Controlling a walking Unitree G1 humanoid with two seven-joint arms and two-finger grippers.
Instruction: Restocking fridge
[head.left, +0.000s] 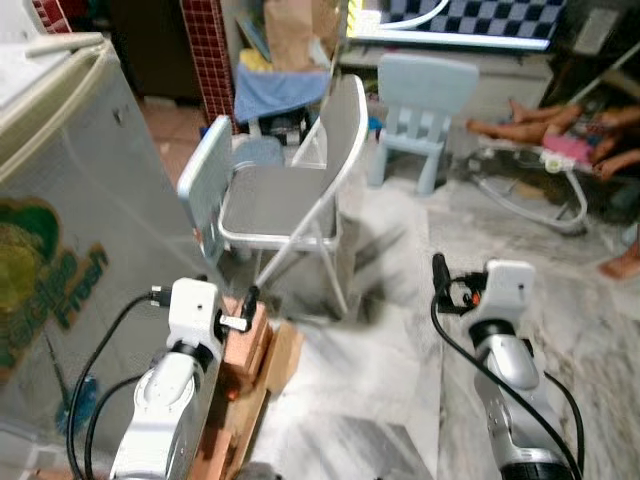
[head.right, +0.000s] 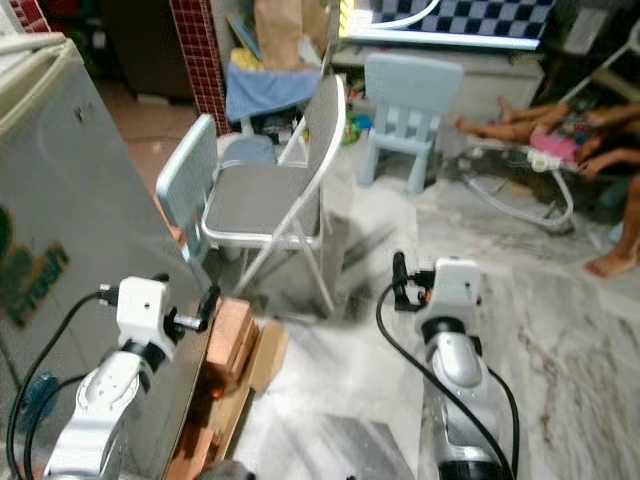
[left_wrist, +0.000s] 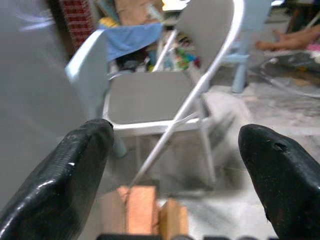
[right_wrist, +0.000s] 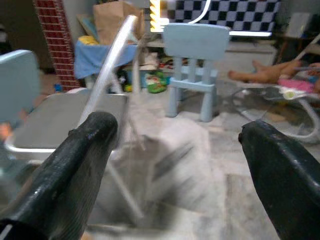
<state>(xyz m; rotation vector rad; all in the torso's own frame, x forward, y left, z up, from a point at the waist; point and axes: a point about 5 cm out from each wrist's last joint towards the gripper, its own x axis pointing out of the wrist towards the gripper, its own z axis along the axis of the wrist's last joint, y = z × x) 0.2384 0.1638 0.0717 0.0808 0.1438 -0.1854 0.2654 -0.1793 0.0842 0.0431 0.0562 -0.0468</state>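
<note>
The fridge (head.left: 70, 230), a pale cabinet with a green logo, fills the left edge of the frame, and the left gripper (left_wrist: 175, 170) hangs just beside its front with its fingers (left_wrist: 70, 175) spread wide, holding nothing. The right gripper (right_wrist: 180, 170) hovers over the marble floor (head.left: 400, 380) at lower right, fingers likewise spread. A grey folding chair (head.left: 290, 200) stands at centre, a light-blue child's chair (head.left: 420, 105) behind it, wooden blocks (head.left: 250, 350) by the fridge's foot.

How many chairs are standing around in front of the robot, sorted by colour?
Grey folding chair: 1
Pale blue plastic chairs: 2, one beyond the folding chair and one beside the fridge
Total: 3
</note>
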